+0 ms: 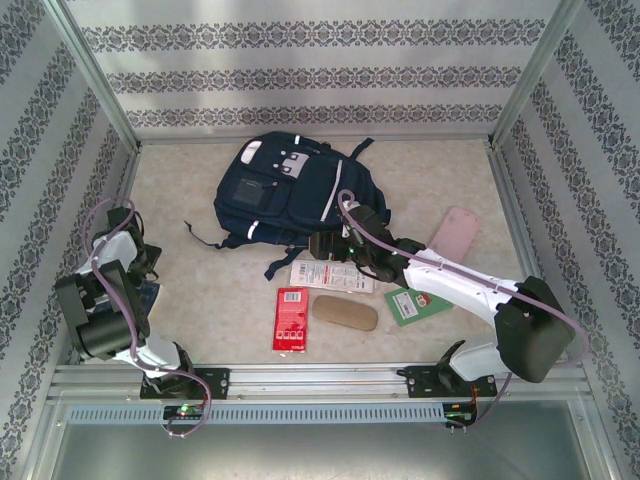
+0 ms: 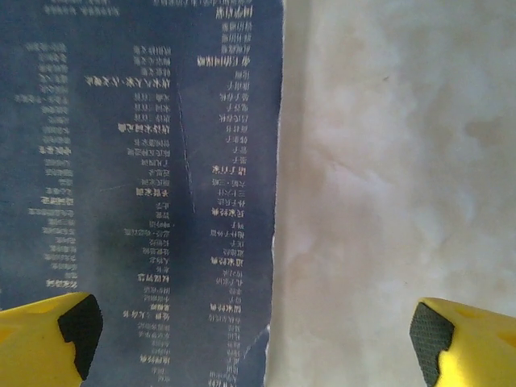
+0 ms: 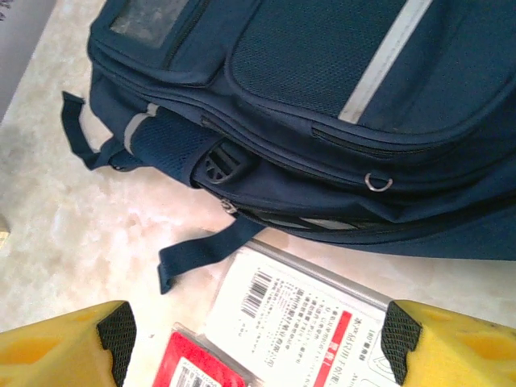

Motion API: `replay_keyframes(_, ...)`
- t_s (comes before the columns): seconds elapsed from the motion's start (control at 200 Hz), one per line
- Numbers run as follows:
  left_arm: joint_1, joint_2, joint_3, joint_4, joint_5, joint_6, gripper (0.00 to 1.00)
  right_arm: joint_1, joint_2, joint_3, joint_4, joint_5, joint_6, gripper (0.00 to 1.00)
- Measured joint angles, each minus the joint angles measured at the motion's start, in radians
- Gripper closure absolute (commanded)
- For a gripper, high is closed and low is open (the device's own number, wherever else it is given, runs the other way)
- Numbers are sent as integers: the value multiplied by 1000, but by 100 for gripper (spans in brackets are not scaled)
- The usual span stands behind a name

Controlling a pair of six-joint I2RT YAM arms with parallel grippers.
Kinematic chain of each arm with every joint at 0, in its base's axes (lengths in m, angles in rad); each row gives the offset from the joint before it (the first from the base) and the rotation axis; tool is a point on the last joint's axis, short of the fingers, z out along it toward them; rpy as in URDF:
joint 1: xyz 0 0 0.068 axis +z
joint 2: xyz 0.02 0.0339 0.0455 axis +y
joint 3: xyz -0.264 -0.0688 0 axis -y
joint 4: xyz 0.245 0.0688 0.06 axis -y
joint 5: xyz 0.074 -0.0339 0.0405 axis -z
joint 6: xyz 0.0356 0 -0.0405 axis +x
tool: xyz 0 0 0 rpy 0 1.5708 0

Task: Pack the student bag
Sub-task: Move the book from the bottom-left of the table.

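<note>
A pale marbled tabletop (image 1: 200, 300) sits inside patterned walls. The student bag (image 1: 290, 190) lies flat at the far middle, with straps trailing towards the near side. Just beside its near edge, the right fingers (image 3: 119, 334) stand wide apart and empty above a white packet (image 3: 298, 306). At the near left, the left fingers (image 2: 81, 322) gape wide, holding nothing, over a dark blue printed booklet (image 2: 145, 201).

Table (image 1: 200, 290) left of student bag (image 1: 290, 195) bare; white packet (image 1: 335, 280) blocks front.
</note>
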Motion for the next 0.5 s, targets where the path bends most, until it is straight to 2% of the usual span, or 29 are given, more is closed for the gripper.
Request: replay_keyframes(0.5, 0, 67, 6, 33, 34, -45, 4, 0, -21, 0, 28, -64, 0, 18)
